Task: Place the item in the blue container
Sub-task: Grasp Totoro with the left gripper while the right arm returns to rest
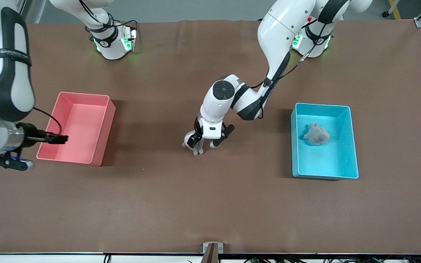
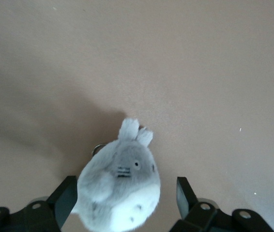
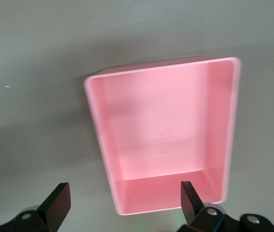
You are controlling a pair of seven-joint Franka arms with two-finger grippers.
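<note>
A small grey plush toy (image 1: 198, 150) with a white belly and two ears (image 2: 122, 169) lies on the brown table near its middle. My left gripper (image 1: 203, 145) (image 2: 126, 182) is down around it, open, one finger on each side and a gap showing beside the toy. The blue container (image 1: 327, 162) sits toward the left arm's end of the table, and a second grey plush (image 1: 316, 135) lies inside it. My right gripper (image 1: 62, 139) (image 3: 124, 188) hangs open and empty over the edge of the pink bin.
The pink bin (image 1: 82, 126) (image 3: 161, 130) stands empty toward the right arm's end of the table. Bare brown table (image 1: 210, 204) stretches between the two bins and toward the front camera.
</note>
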